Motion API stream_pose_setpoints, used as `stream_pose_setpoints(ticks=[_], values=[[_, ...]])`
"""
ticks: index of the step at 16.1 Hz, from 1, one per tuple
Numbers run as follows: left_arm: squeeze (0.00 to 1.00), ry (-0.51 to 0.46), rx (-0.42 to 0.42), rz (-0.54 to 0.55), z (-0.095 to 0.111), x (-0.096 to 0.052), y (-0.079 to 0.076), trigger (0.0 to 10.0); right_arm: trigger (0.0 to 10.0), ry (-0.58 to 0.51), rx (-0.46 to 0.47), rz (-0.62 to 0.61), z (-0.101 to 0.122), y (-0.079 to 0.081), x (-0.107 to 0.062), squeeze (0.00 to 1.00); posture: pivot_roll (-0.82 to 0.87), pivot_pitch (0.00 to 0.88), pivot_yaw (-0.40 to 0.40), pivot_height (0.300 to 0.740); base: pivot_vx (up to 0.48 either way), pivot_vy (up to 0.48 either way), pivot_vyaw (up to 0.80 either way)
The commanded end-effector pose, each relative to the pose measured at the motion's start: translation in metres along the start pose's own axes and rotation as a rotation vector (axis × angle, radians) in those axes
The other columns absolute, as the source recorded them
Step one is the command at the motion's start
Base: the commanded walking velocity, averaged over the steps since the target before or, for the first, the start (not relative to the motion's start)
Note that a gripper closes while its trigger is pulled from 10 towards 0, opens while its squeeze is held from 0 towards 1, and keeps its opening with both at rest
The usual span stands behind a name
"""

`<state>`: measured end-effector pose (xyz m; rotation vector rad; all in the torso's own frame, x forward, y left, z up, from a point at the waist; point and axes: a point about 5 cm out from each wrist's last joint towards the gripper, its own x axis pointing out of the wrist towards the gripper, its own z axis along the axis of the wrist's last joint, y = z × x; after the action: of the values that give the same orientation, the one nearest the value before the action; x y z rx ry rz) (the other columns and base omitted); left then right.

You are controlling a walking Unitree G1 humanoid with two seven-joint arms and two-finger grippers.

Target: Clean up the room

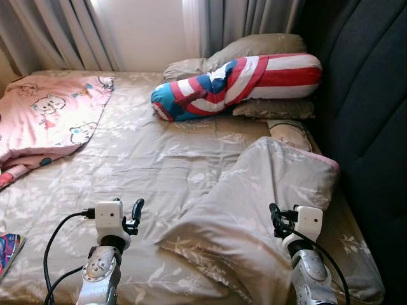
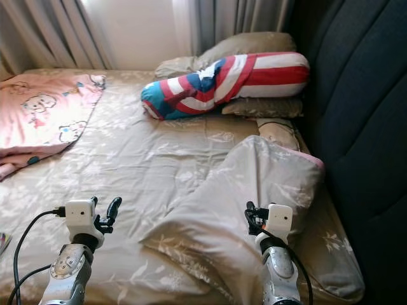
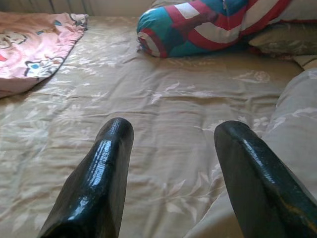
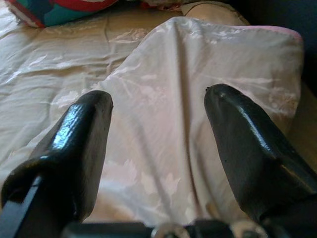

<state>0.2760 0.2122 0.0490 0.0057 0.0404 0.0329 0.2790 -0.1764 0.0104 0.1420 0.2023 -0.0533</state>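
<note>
**A:** From the head views, what needs tidying?

**B:** The folded-back beige duvet (image 1: 254, 210), bunched along the bed's (image 1: 146, 159) headboard-side edge, below the striped bolster pillow (image 1: 238, 82). A pink cartoon blanket (image 1: 48, 117) lies crumpled at the opposite edge. The left gripper (image 1: 135, 215) hovers over bare sheet, the right gripper (image 1: 276, 219) over the duvet's fold.

**A:** And the left wrist view?

**B:** Both black fingers (image 3: 96, 193) are spread apart, holding nothing, with the sheet beneath and the duvet's edge beside one of them.

**A:** Right wrist?

**B:** Its fingers (image 4: 74, 148) gape wide too, empty, straddling the duvet's ridge.

**A:** How would it handle?

**B:** Probably soft, light, limp and slippery. I'd pinch a thick fold near the corner (image 4: 292, 37), not the flat cloth.
</note>
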Motion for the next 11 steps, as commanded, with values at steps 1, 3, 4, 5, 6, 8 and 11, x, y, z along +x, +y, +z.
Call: stream_pose_setpoints(ticks=[1, 3, 4, 5, 6, 8, 11], values=[[0.0, 0.015, 0.005, 0.009, -0.0012, -0.0018, 0.0027, 10.0, 10.0, 0.012, 0.005, 0.0, -0.0033, 0.0001, -0.0017, 0.0, 0.01, 0.08, -0.024, 0.675, 0.0, 0.0, 0.0], [0.0, 0.016, 0.005, 0.008, -0.0011, -0.0018, 0.0027, 10.0, 10.0, 0.01, 0.008, 0.003, -0.0027, 0.0005, -0.0017, 0.0, 0.01, 0.081, -0.024, 0.675, 0.0, 0.0, 0.0], [0.0, 0.017, 0.005, 0.007, -0.0011, -0.0017, 0.0025, 10.0, 10.0, 0.012, 0.008, 0.002, -0.0029, 0.0003, -0.0017, 0.0, 0.01, 0.081, -0.024, 0.675, 0.0, 0.0, 0.0], [0.0, 0.018, 0.004, 0.007, -0.0011, -0.0018, 0.0025, 10.0, 10.0, 0.015, 0.007, 0.003, -0.0033, 0.0004, -0.0017, 0.0, 0.01, 0.082, -0.023, 0.675, 0.0, 0.0, 0.0], [0.0, 0.018, 0.004, 0.006, -0.0011, -0.0017, 0.0025, 10.0, 10.0, 0.016, 0.008, 0.003, -0.0034, 0.0005, -0.0016, 0.0, 0.01, 0.082, -0.023, 0.675, 0.0, 0.0, 0.0], [0.0, 0.018, 0.003, 0.005, -0.0007, -0.0016, 0.0021, 10.0, 10.0, 0.016, 0.009, 0.005, -0.0033, 0.0013, -0.0014, 0.0, 0.01, 0.082, -0.023, 0.675, 0.0, 0.0, 0.0], [0.0, 0.019, 0.002, 0.0, -0.0002, -0.0009, 0.0014, 10.0, 10.0, 0.026, 0.011, 0.002, -0.0048, 0.002, -0.0009, 0.0, 0.01, 0.082, -0.021, 0.675, 0.0, 0.0, 0.0]])
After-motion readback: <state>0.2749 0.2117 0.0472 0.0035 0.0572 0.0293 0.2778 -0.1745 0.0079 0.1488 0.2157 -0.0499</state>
